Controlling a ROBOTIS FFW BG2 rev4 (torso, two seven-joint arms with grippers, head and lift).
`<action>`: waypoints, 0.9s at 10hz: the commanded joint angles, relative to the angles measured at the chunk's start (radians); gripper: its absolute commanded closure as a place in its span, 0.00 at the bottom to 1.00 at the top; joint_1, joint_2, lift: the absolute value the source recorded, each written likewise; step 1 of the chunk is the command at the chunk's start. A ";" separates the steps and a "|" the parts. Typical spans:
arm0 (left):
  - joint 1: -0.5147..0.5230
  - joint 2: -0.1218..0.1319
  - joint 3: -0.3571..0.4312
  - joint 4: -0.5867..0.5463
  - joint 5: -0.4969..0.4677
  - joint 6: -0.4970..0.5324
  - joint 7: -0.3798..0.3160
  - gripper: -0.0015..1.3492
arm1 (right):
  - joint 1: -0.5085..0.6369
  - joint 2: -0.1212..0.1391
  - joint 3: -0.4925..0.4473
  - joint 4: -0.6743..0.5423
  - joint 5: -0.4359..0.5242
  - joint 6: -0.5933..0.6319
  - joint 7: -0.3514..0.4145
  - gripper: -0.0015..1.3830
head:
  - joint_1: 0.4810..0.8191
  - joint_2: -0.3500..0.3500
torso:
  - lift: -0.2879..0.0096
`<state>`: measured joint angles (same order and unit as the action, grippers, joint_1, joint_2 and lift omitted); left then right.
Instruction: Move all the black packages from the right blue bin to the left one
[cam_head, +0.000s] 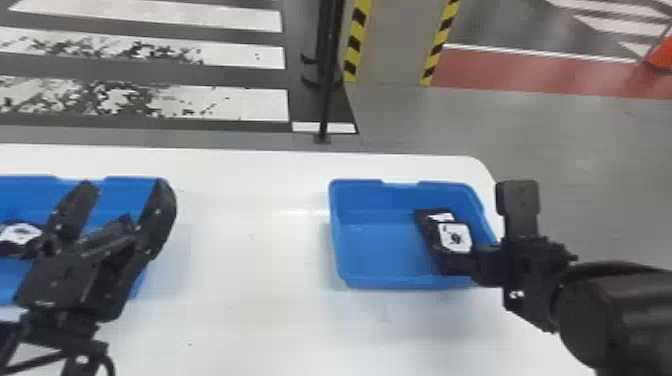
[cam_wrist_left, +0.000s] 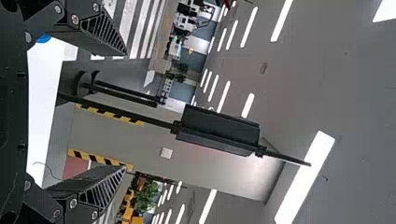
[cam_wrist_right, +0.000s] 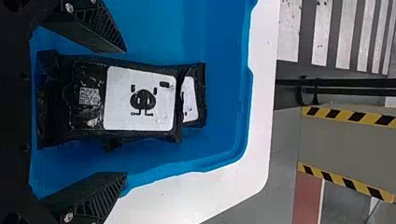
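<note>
Packages lie in both blue bins on the white surface (cam_head: 250, 250). Inside the right bin (cam_head: 380, 250), toward its right side, one black package (cam_head: 455, 242) with a white label rests partly on top of another (cam_head: 441, 217), whose own label peeks out past its end. The right pincer (cam_head: 495, 222) is at that bin's right edge, fingers spread wide; its wrist view shows the two packages between them. Another black package (cam_head: 21, 234) with a white label lies in the left bin (cam_head: 35, 190). The left pincer (cam_head: 126, 185) hangs over the left bin, its fingers well apart. Beyond the surface stand a black pole (cam_head: 327, 75) and a gray panel (cam_head: 395, 45) with yellow-and-black striped edges.
</note>
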<state>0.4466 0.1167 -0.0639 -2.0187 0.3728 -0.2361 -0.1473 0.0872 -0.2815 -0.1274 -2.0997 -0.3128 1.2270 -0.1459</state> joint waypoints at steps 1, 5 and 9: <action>0.000 0.000 0.000 0.000 -0.008 -0.005 0.000 0.16 | -0.004 0.002 0.002 0.015 -0.002 0.000 0.002 0.07 | 0.63 0.24 | 0.39; 0.000 0.000 0.000 0.000 -0.020 -0.019 0.000 0.16 | -0.011 0.002 0.002 0.037 -0.022 0.000 0.014 0.22 | 0.63 0.25 | 0.39; 0.000 0.000 -0.002 0.000 -0.020 -0.032 -0.002 0.16 | -0.006 0.004 0.002 0.032 -0.064 -0.020 0.035 0.84 | 0.63 0.27 | 0.39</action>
<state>0.4467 0.1166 -0.0650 -2.0187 0.3513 -0.2648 -0.1488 0.0762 -0.2783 -0.1263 -2.0604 -0.3745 1.2182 -0.1110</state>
